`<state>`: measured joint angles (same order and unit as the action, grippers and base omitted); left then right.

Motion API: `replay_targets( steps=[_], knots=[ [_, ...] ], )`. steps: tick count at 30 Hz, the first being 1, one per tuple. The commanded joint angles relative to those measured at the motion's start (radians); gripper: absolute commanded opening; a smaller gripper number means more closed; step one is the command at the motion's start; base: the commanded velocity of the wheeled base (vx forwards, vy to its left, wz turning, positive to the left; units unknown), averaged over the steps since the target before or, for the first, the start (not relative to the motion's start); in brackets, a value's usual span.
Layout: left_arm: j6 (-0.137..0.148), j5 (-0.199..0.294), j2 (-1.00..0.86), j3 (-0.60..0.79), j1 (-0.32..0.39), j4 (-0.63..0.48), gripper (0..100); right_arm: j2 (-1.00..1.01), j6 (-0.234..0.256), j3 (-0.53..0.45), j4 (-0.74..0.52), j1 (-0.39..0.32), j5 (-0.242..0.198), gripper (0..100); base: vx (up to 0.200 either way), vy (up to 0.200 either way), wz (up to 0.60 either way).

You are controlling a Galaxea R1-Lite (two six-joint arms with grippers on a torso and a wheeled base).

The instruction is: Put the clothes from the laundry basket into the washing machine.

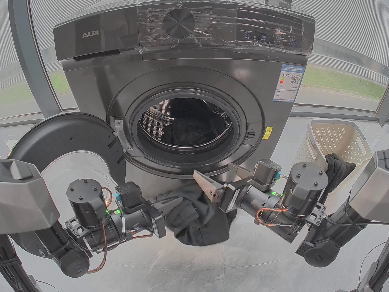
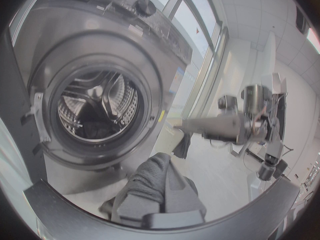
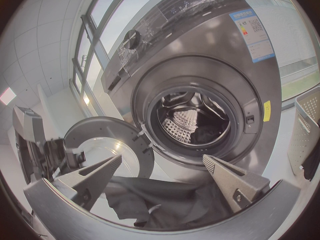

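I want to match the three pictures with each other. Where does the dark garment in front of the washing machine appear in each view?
Head view: dark garment low in the centre, under the drum opening.
Left wrist view: close foreground, nearer than the drum opening.
Right wrist view: close foreground, nearer than the drum opening.
Shared landmark: the round drum opening.

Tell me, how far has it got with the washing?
Done: the door is open and a dark cloth lies in the drum. In hand: the left tool is shut on a garment low before the machine; the right tool is open above it. Left: that garment must go in, and a black piece hangs over the basket rim.
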<state>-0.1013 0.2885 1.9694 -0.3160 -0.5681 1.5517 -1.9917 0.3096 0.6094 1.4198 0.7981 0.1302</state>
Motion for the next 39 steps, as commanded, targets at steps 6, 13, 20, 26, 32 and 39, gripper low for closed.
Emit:
replay_targets(
  steps=[6, 13, 20, 26, 32, 39],
  knots=[
    [-0.048, -0.063, -0.043, -0.132, -0.001, 0.005, 0, -0.009, -0.058, -0.126, -0.032, -0.043, -0.001, 100, 0.0, 0.0, 0.0],
    [-0.061, -0.075, -0.05, -0.15, -0.001, 0.005, 0, -0.016, -0.073, -0.163, -0.056, -0.063, -0.003, 100, 0.0, 0.0, 0.0],
    [-0.061, -0.075, -0.061, -0.15, -0.001, 0.005, 0, -0.059, -0.079, -0.163, -0.058, -0.065, -0.003, 100, 0.0, 0.0, 0.0],
    [-0.061, -0.072, -0.069, -0.153, -0.003, 0.005, 0, -0.082, -0.079, -0.163, -0.059, -0.065, -0.001, 100, 0.0, 0.0, 0.0],
    [-0.061, -0.074, -0.064, -0.166, -0.006, 0.005, 0, -0.118, -0.086, -0.16, -0.045, -0.051, -0.003, 100, 0.0, 0.0, 0.0],
    [-0.061, -0.075, -0.064, -0.176, -0.004, 0.005, 0, -0.125, -0.089, -0.161, -0.044, -0.037, -0.009, 100, 0.0, 0.0, 0.0]
  ],
)
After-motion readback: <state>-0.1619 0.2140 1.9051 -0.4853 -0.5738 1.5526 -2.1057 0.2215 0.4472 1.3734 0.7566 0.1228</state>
